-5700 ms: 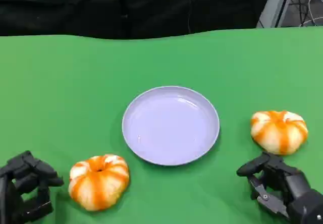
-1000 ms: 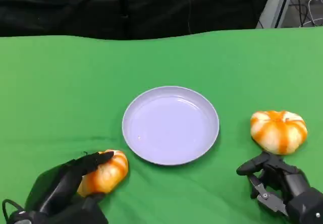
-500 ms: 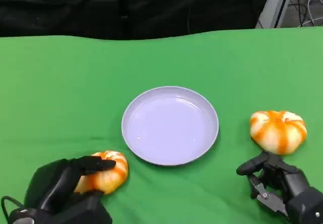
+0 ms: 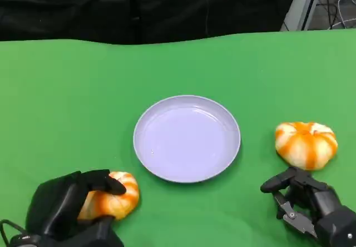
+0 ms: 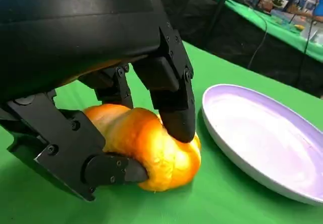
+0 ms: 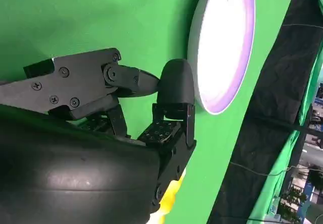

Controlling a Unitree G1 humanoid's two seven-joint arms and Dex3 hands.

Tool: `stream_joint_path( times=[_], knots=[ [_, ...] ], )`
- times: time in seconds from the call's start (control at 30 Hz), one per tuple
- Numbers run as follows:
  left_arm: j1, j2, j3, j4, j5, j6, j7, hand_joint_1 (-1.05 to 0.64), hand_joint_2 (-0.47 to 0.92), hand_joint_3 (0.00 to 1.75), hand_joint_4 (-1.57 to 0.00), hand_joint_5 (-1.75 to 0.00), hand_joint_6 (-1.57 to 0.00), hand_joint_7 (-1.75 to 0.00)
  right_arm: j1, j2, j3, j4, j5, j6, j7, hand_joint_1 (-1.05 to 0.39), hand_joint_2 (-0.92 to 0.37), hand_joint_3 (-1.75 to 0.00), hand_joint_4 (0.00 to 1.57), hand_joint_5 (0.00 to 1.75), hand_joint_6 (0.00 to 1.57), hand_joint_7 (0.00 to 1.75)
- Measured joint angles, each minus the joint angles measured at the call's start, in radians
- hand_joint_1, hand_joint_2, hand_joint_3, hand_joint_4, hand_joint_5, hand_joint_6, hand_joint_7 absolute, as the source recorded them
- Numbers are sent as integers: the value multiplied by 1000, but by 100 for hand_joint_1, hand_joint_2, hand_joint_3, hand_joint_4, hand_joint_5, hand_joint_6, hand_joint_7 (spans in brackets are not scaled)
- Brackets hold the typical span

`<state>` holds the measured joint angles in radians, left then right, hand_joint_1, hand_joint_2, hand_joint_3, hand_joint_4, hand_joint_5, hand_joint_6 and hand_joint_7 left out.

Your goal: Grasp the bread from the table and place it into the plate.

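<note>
Two breads: left hand [image 4: 69, 205] grips the lower-left bread [image 4: 114, 196]; right hand [image 4: 303, 202] curled, holding nothing, lower right.

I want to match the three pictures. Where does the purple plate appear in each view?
Head view: the plate lies in the middle of the green table.
Left wrist view: the plate lies at the right, just beyond the bread that the left hand grips.
Right wrist view: the plate is seen edge-on near the top, past the right hand.
Shared landmark: the plate's pale rim on the green cloth.
</note>
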<state>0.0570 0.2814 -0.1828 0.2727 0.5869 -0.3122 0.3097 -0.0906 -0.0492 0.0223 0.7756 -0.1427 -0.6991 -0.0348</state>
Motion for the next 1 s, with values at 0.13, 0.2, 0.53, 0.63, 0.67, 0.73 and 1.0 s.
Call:
stream_joint_path(
  times=[0.13,0.2,0.53,0.63,0.67,0.73,1.0],
  knots=[
    [24,0,2,-14,14,-20,37,-10,49,110,-105,-141,-111,-92,0,0,0,0,1,0,0,-30,-92,-43,68,175,72,126],
    [31,0,4,-24,15,-22,45,-10,50,110,-106,-138,-111,-91,-2,0,0,3,1,0,0,-30,-92,-43,68,175,72,125],
    [54,14,30,-123,78,-26,89,-9,47,113,-104,-138,-115,-85,-15,1,1,20,-2,-3,-5,-31,-92,-43,68,175,72,125],
    [54,18,31,-136,94,-26,100,-7,46,113,-104,-138,-116,-84,-17,1,2,25,-2,-6,-7,-31,-92,-43,68,175,72,124],
    [54,18,32,-139,99,-25,100,-6,47,112,-104,-138,-116,-84,-18,1,3,25,-2,-6,-8,-31,-92,-43,68,175,72,124],
    [54,18,33,-151,106,-25,102,-7,46,112,-105,-135,-117,-84,-18,1,3,26,-2,-6,-9,-32,-92,-43,68,175,73,123],
    [50,16,43,-211,113,-26,122,-7,42,119,-105,-135,-115,-88,-21,1,5,29,-3,-6,-13,-31,-92,-43,68,175,73,123]
  ],
)
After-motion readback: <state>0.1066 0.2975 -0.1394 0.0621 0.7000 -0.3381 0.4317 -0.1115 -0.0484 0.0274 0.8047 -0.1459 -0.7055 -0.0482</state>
